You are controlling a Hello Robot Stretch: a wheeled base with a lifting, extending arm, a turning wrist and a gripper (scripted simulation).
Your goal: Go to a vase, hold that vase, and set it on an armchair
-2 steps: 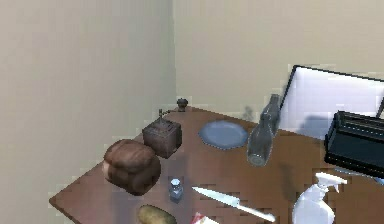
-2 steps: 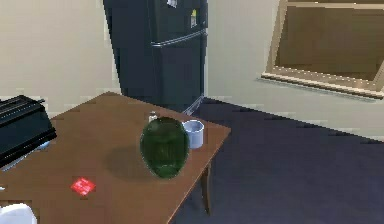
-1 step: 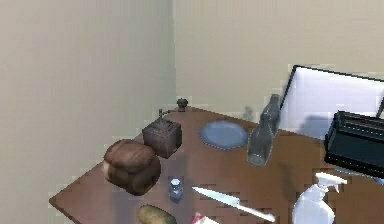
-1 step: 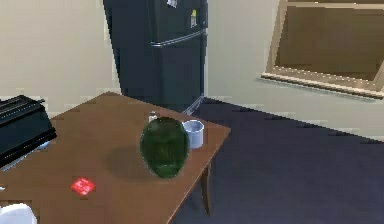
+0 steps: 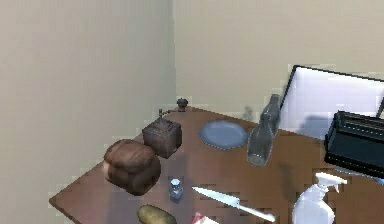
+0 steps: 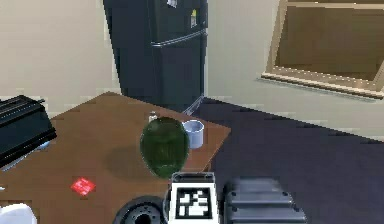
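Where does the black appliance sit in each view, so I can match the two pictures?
Forward view: black appliance at the right edge, on the table's far side.
Arm side view: black appliance at the left edge, on the tabletop.
Shared landmark: the brown table.

Mug just beside green vase; bare tabletop between vase and black appliance.

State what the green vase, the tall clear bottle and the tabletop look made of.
Dark green rounded vase: probably glazed ceramic or tinted glass; glossy, mottled surface. Tall clear bottle: likely glass; the table shows through it. Brown tabletop: seemingly wood, satin finish; reddish-brown with soft sheen.
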